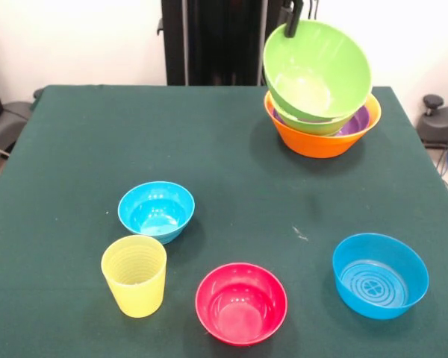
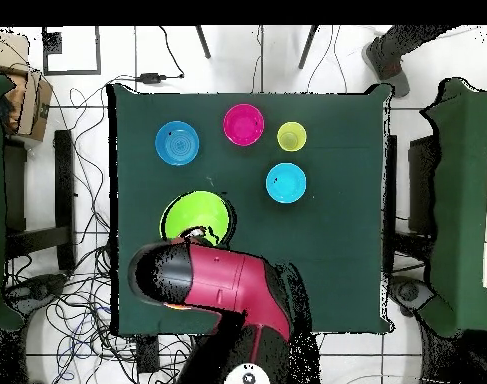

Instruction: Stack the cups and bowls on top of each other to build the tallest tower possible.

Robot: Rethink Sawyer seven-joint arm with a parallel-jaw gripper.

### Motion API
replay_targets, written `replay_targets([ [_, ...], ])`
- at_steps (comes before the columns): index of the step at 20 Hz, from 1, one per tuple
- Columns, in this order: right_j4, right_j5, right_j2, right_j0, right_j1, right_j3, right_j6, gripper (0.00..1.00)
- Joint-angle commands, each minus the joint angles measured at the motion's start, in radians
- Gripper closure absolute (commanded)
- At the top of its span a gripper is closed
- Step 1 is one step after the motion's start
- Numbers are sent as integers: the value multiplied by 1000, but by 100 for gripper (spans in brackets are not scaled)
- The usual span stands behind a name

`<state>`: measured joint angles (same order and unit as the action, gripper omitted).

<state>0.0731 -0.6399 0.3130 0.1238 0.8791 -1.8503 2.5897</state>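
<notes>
Counter [image 1: 231, 164]: dark green cloth, matt, faintly napped. Bowls: glossy smooth plastic, namely lime green bowl [image 1: 319, 68], orange bowl [image 1: 321, 139], pink-red bowl [image 1: 241, 303], two blue bowls [image 1: 156, 211] [image 1: 380, 275]. Yellow cup [image 1: 134, 275]: translucent plastic, horizontally ribbed. Arm shell [image 2: 222, 285]: smooth red plastic.

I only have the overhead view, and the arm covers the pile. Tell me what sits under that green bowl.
Observer: The orange bowl is the base, with a purple bowl and a second green bowl nested in it.
Operator: Report how the top one sits.
Observer: The top green bowl is tilted steeply, its mouth turned toward the front camera and its low edge clear of the pile.
Operator: Report the gripper.
Observer: The gripper has its fingers pinched on that bowl's upper rim.
</notes>
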Motion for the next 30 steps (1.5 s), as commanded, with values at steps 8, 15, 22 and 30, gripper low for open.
replay_targets([
  [8,69,-90,8,25,-90,86,205,100],
  [15,92,-134,40,71,-80,100,232,100],
  [22,119,-163,71,119,-72,100,245,100],
  [30,149,-152,97,156,-64,71,232,100],
])
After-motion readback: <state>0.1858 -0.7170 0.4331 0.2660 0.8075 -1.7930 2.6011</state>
